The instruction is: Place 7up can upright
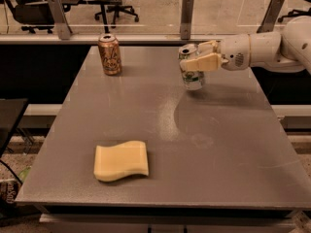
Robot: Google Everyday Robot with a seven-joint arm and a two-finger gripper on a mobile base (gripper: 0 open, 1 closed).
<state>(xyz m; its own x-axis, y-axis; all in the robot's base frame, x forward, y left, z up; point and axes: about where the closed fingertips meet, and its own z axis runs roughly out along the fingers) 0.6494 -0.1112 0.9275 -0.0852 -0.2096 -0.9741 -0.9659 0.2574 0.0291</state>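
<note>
No legible txt on 7up can (192, 77) in hand (192, 57), table (218, 149) far-R, nor brown can (110, 55)

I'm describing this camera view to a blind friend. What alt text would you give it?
A white robot arm reaches in from the right, its gripper shut on an upright 7up can at the far right of a grey table. A brown-orange can stands at the far left, and a yellow sponge lies near the front.

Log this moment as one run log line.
gripper: over far half of table, shut on 7up can | can: upright | table contact: cannot tell
</note>
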